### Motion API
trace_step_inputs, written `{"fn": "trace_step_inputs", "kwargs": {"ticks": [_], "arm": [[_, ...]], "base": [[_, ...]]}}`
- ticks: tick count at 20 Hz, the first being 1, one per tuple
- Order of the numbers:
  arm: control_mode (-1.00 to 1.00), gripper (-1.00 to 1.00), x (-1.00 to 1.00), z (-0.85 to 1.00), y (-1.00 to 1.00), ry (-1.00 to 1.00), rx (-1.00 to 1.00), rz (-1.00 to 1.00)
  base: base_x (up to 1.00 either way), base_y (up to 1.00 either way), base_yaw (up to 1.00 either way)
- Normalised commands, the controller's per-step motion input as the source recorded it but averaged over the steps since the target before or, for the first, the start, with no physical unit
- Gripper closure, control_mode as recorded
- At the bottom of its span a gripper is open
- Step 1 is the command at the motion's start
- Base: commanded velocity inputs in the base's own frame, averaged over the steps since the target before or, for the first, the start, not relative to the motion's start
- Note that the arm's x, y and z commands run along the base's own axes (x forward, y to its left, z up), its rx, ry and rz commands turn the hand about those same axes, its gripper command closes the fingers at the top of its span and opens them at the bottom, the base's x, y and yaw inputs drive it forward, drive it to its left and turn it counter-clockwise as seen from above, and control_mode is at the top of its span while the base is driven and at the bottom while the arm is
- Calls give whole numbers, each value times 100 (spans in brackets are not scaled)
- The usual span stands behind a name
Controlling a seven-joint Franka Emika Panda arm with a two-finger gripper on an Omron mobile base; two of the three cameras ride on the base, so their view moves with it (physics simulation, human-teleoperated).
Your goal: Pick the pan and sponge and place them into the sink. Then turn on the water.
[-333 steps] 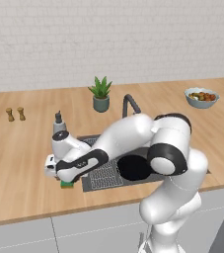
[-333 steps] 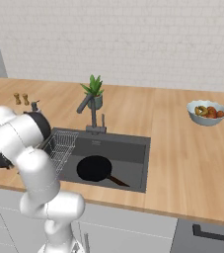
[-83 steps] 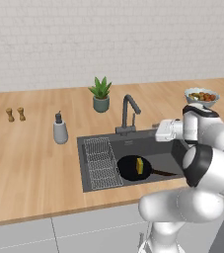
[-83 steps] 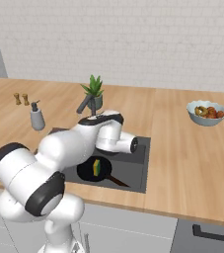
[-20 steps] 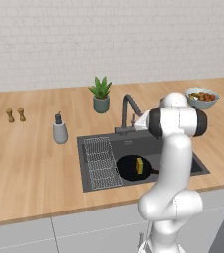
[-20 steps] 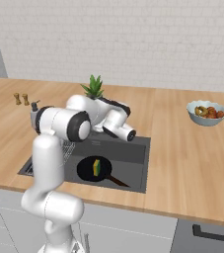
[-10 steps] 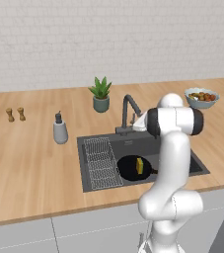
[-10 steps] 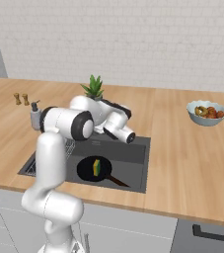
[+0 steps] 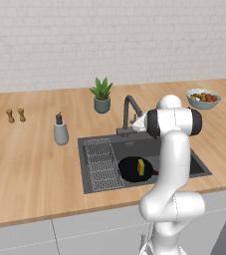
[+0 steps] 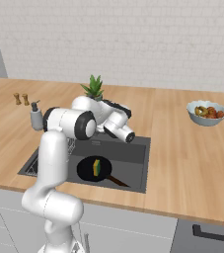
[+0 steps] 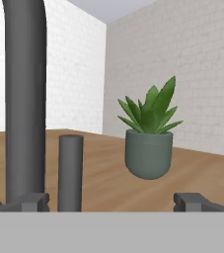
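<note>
hand at the faucet, pan and sponge in the sink

you see the wooden counter (image 9: 30, 169) with the dark sink (image 9: 194, 167) recessed in it. the black pan (image 9: 129, 169) lies flat on the basin floor beside the wire rack (image 9: 102, 164), handle pointing toward the front right. the sponge (image 9: 141, 166) rests inside the pan, green and yellow faces both showing. your hand (image 11: 111, 202) sits just in front of the faucet (image 11: 24, 99), fingers spread wide and holding nothing; the faucet column and its lever (image 11: 70, 170) stand close before it, the potted plant (image 11: 150, 136) beyond. no stream falls from the spout.
</note>
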Motion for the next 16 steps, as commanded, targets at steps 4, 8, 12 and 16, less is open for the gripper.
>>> {"fn": "trace_step_inputs", "kwargs": {"ticks": [4,8,12,16], "arm": [[-100,-100,23,0,-17,0,0,-4],[-100,100,24,0,-24,0,0,-5],[-100,100,25,0,-39,0,2,-5],[-100,100,18,0,-60,0,7,-5]], "base": [[0,0,0],[0,0,0],[0,0,0],[0,0,0]]}}
